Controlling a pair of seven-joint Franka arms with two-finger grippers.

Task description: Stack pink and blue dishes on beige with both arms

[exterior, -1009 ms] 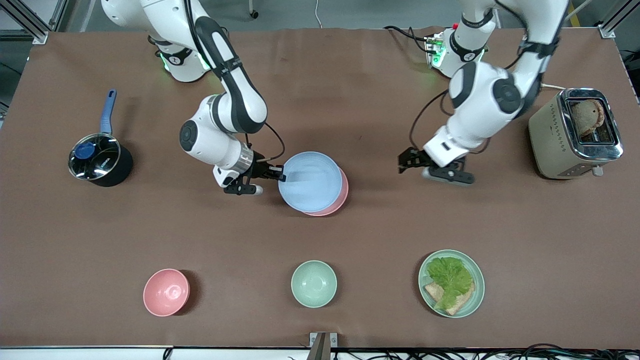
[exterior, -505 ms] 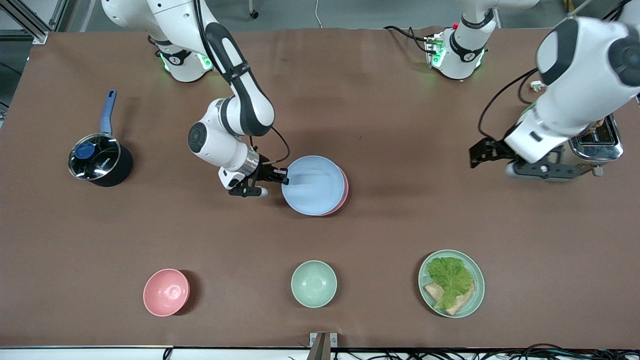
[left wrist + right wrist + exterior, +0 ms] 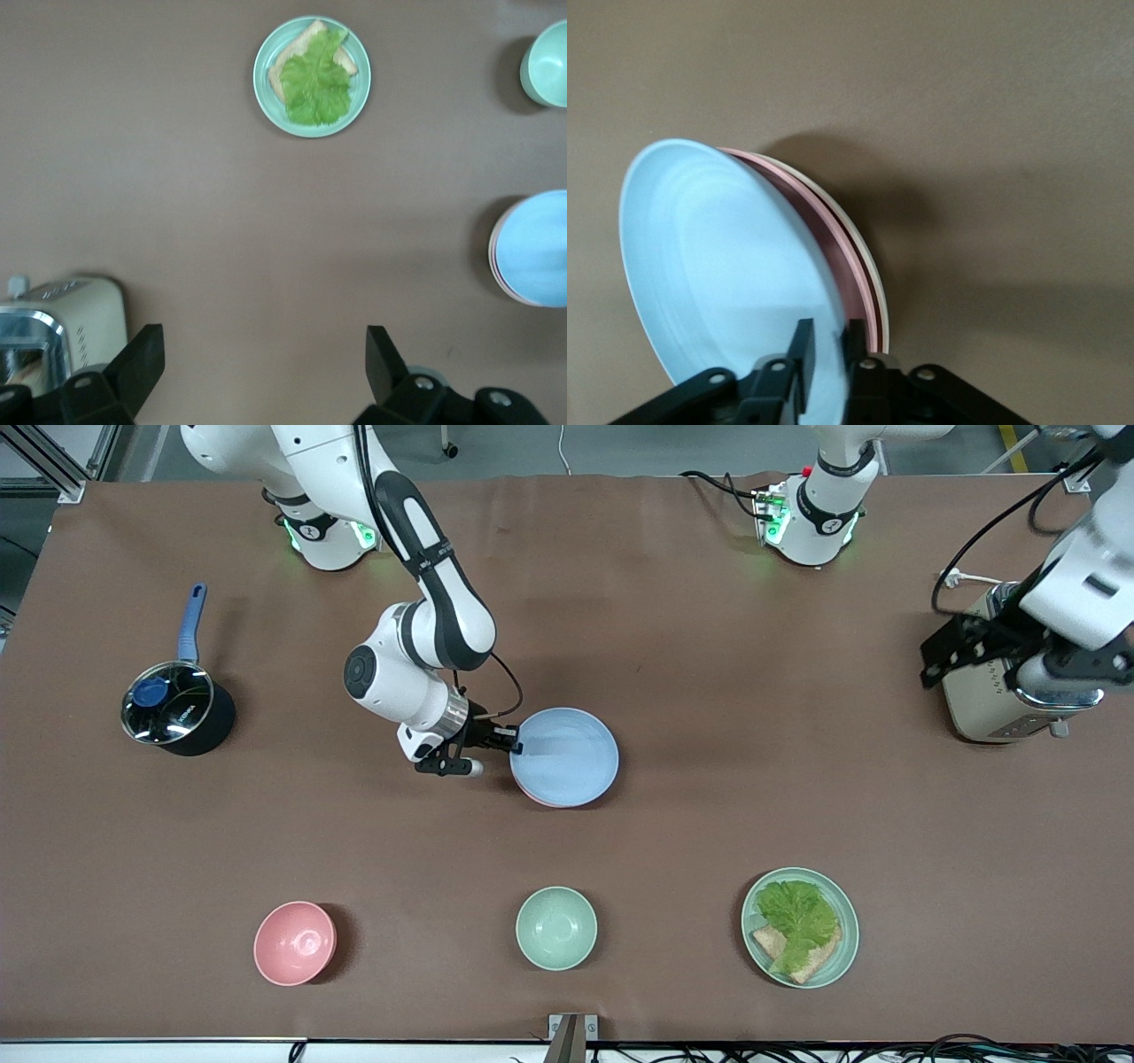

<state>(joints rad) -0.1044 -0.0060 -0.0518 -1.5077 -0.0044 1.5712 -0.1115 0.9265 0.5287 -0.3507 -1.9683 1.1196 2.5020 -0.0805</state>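
Observation:
The pale blue plate (image 3: pixel 567 756) lies tilted over the stack at mid-table, and my right gripper (image 3: pixel 512 747) is opening at its rim at the right arm's side. Under it only a sliver of the pink plate (image 3: pixel 537 801) shows in the front view, and the beige plate is hidden there. In the right wrist view the gripper's fingers stand a little apart about the blue plate's rim, with the pink rim (image 3: pixel 837 252) and the beige rim (image 3: pixel 873 274) stacked beneath. My left gripper (image 3: pixel 943 651) hangs open and empty over the toaster; its own view (image 3: pixel 263 363) shows bare table between the fingers.
A toaster (image 3: pixel 983 700) stands at the left arm's end and a black pot (image 3: pixel 177 708) at the right arm's end. Along the edge near the camera sit a pink bowl (image 3: pixel 295 942), a green bowl (image 3: pixel 555 927) and a green plate (image 3: pixel 846 908) with lettuce and bread.
The right gripper has carried the blue plate toward the left arm's end until it covers almost all of the pink one. The left arm has swung up and away, ending over the toaster.

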